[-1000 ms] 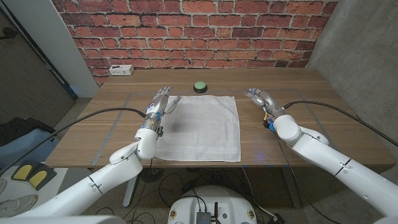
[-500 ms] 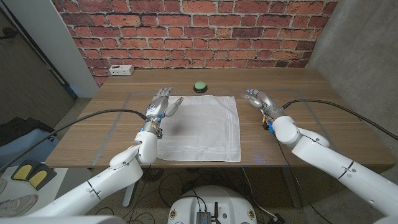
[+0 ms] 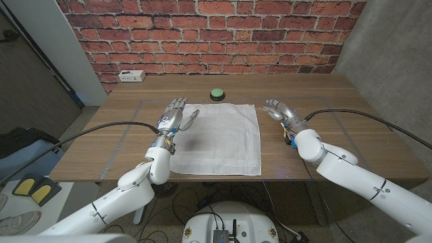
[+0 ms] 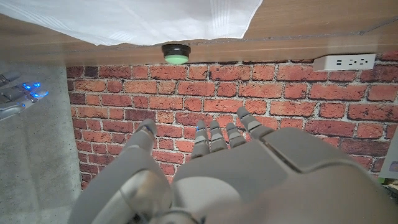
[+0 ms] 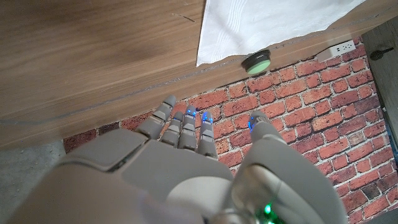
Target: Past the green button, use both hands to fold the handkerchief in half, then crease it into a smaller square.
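White handkerchief [image 3: 217, 137] flat between left hand [image 3: 175, 115], right hand [image 3: 278, 111]

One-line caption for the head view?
Both open hands, left hand and right hand, flank the flat white handkerchief before the green button.
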Controlling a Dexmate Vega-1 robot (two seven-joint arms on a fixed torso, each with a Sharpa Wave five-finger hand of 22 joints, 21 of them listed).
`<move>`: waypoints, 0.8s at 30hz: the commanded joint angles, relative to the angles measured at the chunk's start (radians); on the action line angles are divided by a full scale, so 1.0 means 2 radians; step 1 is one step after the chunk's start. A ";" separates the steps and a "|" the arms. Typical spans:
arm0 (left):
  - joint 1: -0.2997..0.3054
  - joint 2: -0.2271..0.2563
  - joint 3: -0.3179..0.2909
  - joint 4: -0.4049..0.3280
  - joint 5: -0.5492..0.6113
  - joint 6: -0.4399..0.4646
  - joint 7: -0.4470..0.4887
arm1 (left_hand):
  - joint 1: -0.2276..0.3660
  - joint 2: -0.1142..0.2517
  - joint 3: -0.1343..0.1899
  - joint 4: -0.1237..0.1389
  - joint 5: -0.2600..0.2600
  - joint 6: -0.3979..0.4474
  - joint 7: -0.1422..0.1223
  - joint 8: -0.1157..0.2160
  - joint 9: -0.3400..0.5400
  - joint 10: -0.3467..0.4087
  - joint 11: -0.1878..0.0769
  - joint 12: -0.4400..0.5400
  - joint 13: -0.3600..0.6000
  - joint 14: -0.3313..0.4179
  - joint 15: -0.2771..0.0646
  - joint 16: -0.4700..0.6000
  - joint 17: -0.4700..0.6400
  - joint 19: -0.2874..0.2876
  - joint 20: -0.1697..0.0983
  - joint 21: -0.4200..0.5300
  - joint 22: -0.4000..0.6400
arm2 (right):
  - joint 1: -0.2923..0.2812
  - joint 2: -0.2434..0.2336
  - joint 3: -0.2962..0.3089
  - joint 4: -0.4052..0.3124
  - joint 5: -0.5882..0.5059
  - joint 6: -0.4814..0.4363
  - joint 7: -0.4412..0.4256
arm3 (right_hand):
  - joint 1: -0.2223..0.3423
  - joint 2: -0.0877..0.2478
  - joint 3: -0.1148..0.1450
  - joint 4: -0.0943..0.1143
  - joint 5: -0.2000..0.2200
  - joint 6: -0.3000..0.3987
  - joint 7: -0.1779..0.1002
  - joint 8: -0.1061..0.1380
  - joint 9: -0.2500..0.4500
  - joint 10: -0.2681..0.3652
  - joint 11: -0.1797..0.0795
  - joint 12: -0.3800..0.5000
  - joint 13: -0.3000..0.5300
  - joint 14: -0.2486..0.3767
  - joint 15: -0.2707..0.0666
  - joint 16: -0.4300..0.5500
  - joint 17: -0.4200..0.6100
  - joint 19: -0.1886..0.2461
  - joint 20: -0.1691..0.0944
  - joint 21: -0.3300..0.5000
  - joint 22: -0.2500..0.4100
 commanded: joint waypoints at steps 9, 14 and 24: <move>0.030 0.006 0.002 -0.023 0.034 0.034 0.000 | 0.015 -0.003 0.000 -0.013 -0.001 0.020 -0.007 0.000 0.002 0.024 -0.003 0.005 0.001 0.021 -0.004 0.004 0.001 0.012 0.010 -0.004 0.001 | -0.024 -0.013 -0.008 -0.034 -0.027 -0.034 0.003 | 0.011 -0.002 0.001 -0.006 0.003 0.007 0.001 -0.001 0.001 0.008 0.001 0.002 0.002 0.008 0.000 0.002 0.001 0.008 -0.001 0.002 0.001; 0.035 0.006 0.005 -0.027 0.046 0.040 0.006 | 0.021 -0.003 0.000 -0.019 -0.001 0.034 -0.010 0.002 0.002 0.034 -0.005 0.005 0.001 0.033 -0.009 0.004 0.001 0.020 0.001 -0.004 0.002 | -0.029 -0.015 -0.011 -0.042 -0.039 -0.046 0.000 | 0.019 -0.004 0.003 -0.012 0.003 0.015 0.000 -0.001 0.001 0.015 0.000 0.003 0.002 0.018 -0.003 0.002 0.000 0.019 -0.006 0.004 0.001; 0.048 0.001 0.006 -0.033 0.063 0.056 0.017 | 0.036 -0.004 -0.001 -0.030 -0.001 0.052 -0.016 0.001 0.002 0.065 -0.006 0.010 0.001 0.067 -0.010 0.008 0.001 0.047 0.009 0.000 0.003 | -0.031 -0.021 -0.020 -0.056 -0.056 -0.069 0.007 | 0.034 -0.007 0.009 -0.022 0.005 0.023 -0.003 -0.001 0.001 0.021 -0.004 0.001 0.002 0.025 -0.007 0.000 -0.002 0.027 -0.008 0.004 0.000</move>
